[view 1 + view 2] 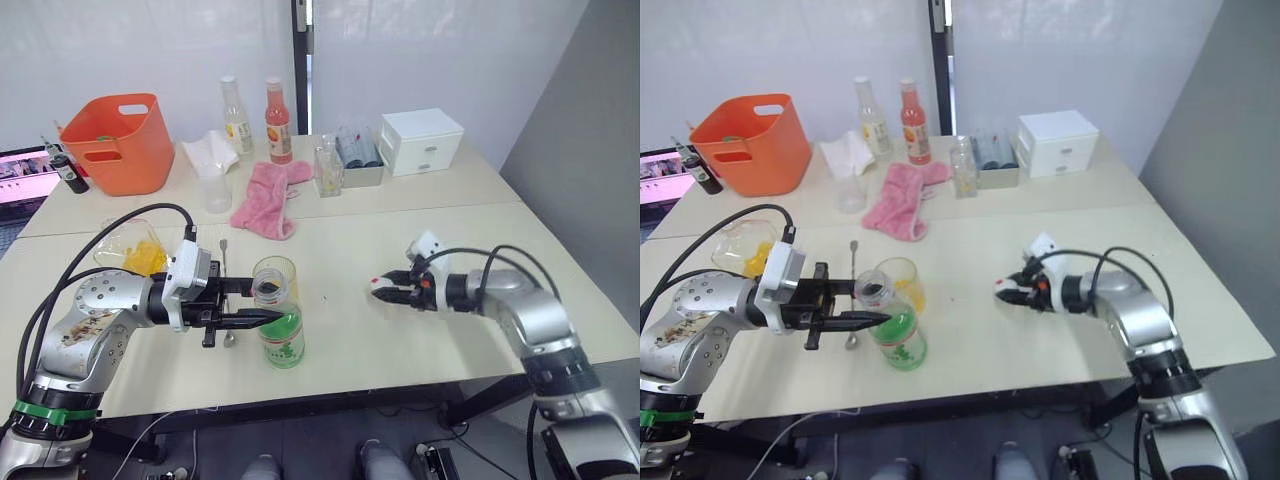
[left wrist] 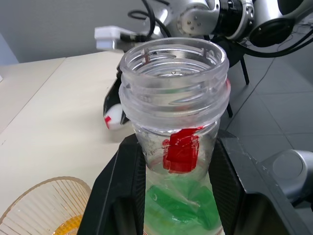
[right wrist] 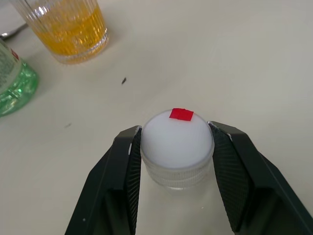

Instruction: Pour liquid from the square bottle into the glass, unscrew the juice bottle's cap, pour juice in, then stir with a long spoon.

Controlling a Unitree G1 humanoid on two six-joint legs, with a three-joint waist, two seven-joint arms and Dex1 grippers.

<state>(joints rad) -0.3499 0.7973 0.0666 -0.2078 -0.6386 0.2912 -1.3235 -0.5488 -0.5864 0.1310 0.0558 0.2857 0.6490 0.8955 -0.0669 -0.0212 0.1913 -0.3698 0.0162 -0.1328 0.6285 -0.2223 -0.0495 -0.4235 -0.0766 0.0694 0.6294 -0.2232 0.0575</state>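
Observation:
The juice bottle [image 1: 283, 340] stands uncapped near the table's front edge, green label low on it. My left gripper [image 1: 268, 316] is shut on its neck, one finger [image 2: 115, 196] on each side. Just behind it is the glass [image 1: 275, 272], ribbed and partly full of orange-yellow liquid. Beside the bottle, on its left, the long spoon [image 1: 226, 290] lies flat. To the right, my right gripper [image 1: 384, 290] is shut on the white cap [image 3: 177, 139] with a red mark, low at the table surface. The square bottle [image 1: 135, 255], clear with orange liquid, sits at the left.
At the back stand an orange basket [image 1: 120, 140], a pale yellow bottle [image 1: 236, 115], an orange-red bottle [image 1: 278, 120], a small clear jar [image 1: 328, 170] and a white drawer box [image 1: 422, 140]. A pink cloth [image 1: 268, 200], a clear cup [image 1: 215, 190] and a tissue [image 1: 212, 150] lie mid-table.

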